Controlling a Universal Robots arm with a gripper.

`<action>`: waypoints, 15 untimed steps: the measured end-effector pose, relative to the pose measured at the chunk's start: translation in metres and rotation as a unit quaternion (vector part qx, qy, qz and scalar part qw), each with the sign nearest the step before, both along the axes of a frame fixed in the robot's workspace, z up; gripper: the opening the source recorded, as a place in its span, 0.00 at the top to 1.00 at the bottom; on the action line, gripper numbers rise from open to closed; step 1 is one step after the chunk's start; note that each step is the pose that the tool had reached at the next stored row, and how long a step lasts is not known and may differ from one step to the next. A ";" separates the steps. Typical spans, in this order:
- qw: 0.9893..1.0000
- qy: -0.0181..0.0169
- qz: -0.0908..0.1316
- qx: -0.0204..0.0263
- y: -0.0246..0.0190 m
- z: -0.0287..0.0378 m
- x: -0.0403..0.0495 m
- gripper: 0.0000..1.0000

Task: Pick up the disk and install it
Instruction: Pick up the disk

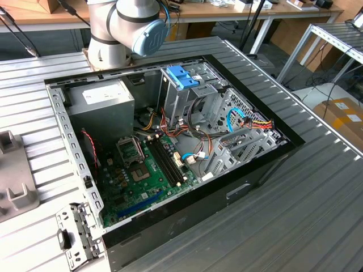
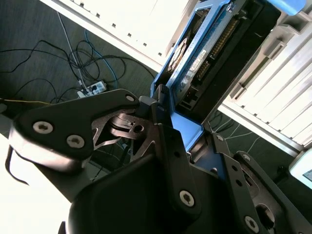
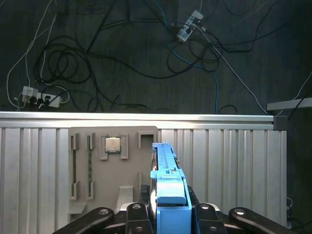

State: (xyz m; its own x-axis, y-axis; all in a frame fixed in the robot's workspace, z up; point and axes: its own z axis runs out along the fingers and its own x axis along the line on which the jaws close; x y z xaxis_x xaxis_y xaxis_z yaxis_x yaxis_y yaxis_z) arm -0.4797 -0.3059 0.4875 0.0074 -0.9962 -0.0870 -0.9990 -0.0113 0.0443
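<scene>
We hold the disk (image 3: 170, 192) over the tabletop (image 3: 234, 161).
Exterior view: the open computer case (image 1: 187, 221) lies beside the arm (image 1: 122, 25). Second wrist view: our fingers (image 2: 168, 141) clamp the disk (image 2: 207, 53) by its light-blue frame. First wrist view: it stands edge-on.

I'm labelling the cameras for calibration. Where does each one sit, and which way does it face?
Exterior view: above the table, looking down into the open computer case; arm behind it.
First wrist view: on the wrist, looking down past the gripper at table and floor.
Second wrist view: behind the fingers, looking along them.
Both wrist views share the clamped disk.
</scene>
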 end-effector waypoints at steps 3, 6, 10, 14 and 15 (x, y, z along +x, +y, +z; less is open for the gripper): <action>1.000 0.000 0.000 0.000 0.0000 0.0023 0.0000 0.63; 1.000 0.000 0.000 0.000 0.0000 0.0043 0.0000 0.63; 1.000 0.000 0.000 0.000 0.0000 0.0071 0.0000 0.63; 1.000 0.000 0.000 0.000 0.0000 0.0103 0.0000 0.63; 1.000 0.000 0.000 0.001 0.0000 0.0111 0.0000 0.63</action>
State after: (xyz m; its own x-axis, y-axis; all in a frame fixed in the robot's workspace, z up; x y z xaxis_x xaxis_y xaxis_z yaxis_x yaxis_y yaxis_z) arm -0.4798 -0.3059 0.4986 0.0074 -0.9961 -0.0880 -0.9990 -0.0114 0.0441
